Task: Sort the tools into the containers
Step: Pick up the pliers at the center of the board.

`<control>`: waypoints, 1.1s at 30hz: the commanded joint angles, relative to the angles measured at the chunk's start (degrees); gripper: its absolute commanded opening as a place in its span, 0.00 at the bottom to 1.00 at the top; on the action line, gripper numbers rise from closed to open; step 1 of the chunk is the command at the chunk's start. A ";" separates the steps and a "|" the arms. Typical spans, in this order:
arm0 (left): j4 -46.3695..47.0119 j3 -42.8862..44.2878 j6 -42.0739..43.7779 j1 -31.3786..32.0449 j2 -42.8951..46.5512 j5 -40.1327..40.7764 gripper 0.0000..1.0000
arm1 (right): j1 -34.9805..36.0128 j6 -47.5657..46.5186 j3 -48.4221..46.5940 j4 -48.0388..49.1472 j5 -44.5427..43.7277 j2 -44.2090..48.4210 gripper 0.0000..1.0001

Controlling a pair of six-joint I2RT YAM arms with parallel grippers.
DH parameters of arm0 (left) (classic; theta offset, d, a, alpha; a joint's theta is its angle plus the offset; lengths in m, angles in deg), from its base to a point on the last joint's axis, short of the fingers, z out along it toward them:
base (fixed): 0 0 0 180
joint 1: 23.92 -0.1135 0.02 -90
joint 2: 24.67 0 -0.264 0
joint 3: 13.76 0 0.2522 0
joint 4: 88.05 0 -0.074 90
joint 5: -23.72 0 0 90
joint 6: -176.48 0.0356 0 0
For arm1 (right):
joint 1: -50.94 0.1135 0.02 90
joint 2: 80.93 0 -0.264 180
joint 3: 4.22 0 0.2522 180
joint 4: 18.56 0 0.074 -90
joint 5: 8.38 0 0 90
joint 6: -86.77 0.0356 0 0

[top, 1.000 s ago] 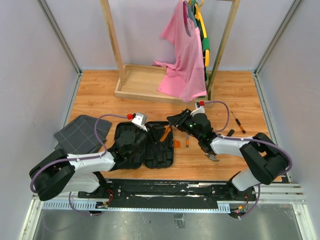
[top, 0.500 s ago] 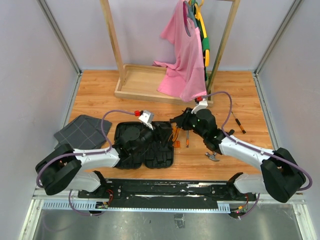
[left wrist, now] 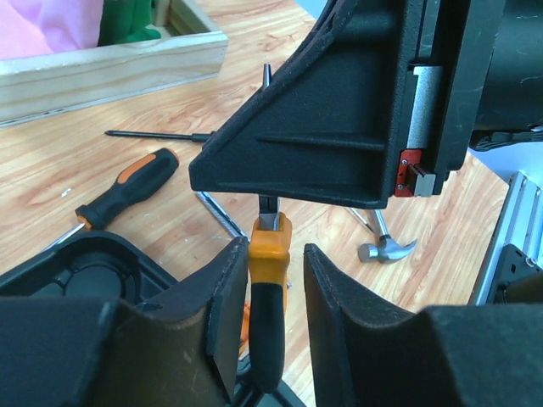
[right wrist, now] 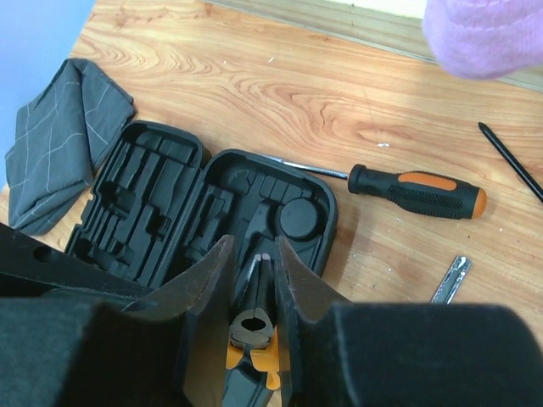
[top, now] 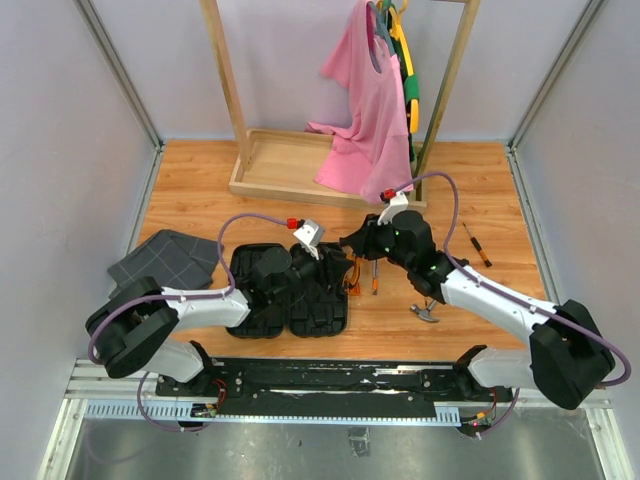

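The right end effector (right wrist: 253, 254) is clenched on the pliers (right wrist: 252, 326) above the case's (right wrist: 136, 195) edge. The left end effector (left wrist: 273, 250) brackets a handle, released; centre it and clamp squarely before the right lets go.

Tool case (right wrist: 144, 203): plain black, moulded interior also black. Pliers (left wrist: 270, 280): orange and black handles, dark head. Screwdriver (right wrist: 416, 192): black handle, orange band. Hammer (left wrist: 386, 248): bare steel head. Cloth (right wrist: 59, 161): dark grey, pale grid lines. Tabletop (right wrist: 297, 93): warm wood grain. Shirt (top: 365, 120): pink.
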 commanded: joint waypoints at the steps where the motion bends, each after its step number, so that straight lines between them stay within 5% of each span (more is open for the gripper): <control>1: -0.74 2.18 1.03 0.28 -0.57 -0.65 0.36 | -0.32 -1.01 -2.61 -0.27 4.15 1.95 0.01; 14: -0.85 2.27 0.57 0.28 -0.57 -0.92 0.42 | -0.32 -0.99 -3.97 0.59 12.01 0.49 0.01; 25: -1.11 2.35 0.39 0.28 -0.53 -0.59 0.36 | -0.32 -3.84 -3.97 -1.22 14.08 -0.60 0.00; 33: -1.25 2.76 0.40 0.28 -1.16 -0.88 0.10 | -0.32 -4.47 -3.88 -1.29 13.62 -0.37 0.03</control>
